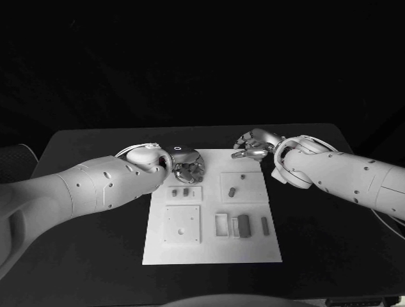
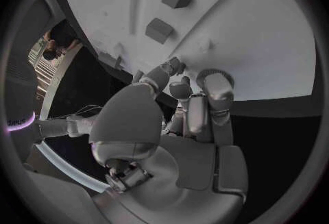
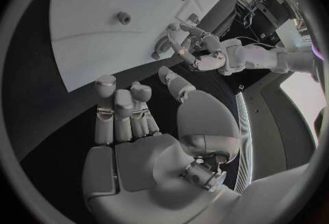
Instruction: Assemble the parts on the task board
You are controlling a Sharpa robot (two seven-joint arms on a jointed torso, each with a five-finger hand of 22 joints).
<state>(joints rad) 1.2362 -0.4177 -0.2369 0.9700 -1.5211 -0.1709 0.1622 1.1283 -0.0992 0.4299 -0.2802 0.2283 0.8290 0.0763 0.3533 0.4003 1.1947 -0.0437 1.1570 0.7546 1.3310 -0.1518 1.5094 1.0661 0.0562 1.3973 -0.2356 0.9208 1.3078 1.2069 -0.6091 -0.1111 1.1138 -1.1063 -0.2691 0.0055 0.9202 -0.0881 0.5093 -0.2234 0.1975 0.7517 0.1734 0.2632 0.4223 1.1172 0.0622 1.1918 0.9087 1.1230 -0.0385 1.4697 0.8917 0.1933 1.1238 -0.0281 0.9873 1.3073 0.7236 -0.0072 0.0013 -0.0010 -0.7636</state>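
The white task board (image 1: 212,246) lies in the middle of the black table. Small dark parts sit on it: a pair (image 1: 180,191) at the left, a block (image 1: 231,190) and a peg (image 1: 243,176) at the far right, two bars (image 1: 244,225) nearer. My left hand (image 1: 189,167) hovers over the board's far left corner, its fingers (image 2: 216,84) curled toward the thumb; whether anything is between them I cannot tell. Two parts (image 2: 158,29) lie beyond its fingertips. My right hand (image 1: 254,144) hangs just past the board's far right corner, fingers (image 3: 123,106) apart, holding nothing.
The board (image 3: 103,27) has raised square plates and slots, among them a pale square plate (image 1: 182,224) at the near left. Black table (image 1: 331,243) surrounds the board on all sides. My left hand (image 3: 199,54) also appears in the right wrist view, across the board's far edge.
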